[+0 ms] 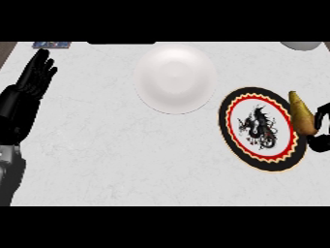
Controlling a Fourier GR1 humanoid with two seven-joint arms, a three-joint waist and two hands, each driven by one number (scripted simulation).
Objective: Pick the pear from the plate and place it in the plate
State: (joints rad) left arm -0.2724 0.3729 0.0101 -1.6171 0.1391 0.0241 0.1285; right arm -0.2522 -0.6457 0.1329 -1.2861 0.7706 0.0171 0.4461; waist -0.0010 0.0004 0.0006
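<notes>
Right hand (329,127), at the right edge: fingers curled around the lower, wider end of the pear (301,113); thumb and fingers clamp it from the right side, stem end pointing far. The pear stands tilted at the right rim of the patterned plate (236,138) (black border, red and yellow ring, a dark dragon figure at centre); whether it rests on the rim or is lifted clear cannot be told from this view. Judgement: the grasp on the fat end leaves the fruit free to be carried leftward, and the step in hand is the pick-up; the carry remains to be done.

The white plate (176,77) lies further left and farther off, apart from the patterned one, nothing on it; it is the likely destination.

Left hand (37,72), at the far left: fingers straight and together, pointing away, holding nothing; resting.

Surface: a pale marbled counter (110,145); dark wood shows at the far corners; a grey rounded object (301,45) sits partly out of view at the far right edge; a small blue item (51,45) at the far left edge, too small to identify.
</notes>
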